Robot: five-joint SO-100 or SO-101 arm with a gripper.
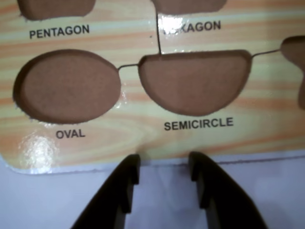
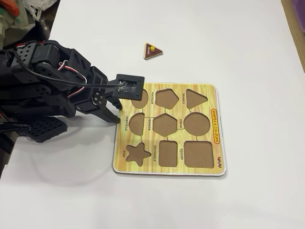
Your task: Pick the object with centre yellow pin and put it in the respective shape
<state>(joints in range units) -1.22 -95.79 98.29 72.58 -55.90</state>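
While the gripper (image 2: 116, 118) is hovering with jaws apart and empty at the shape board (image 2: 217, 157) edge, the triangle piece (image 2: 152, 50) is lying well apart on the table (image 2: 248, 43); reaching carelessly risks nudging the board, shifting the TRIANGLE cutout (image 2: 195, 99)

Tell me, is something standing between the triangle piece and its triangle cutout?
Nothing visible does. In the fixed view the triangle piece lies on bare table above the board, and the empty triangle cutout is open. The gripper sits away at the board's left edge.
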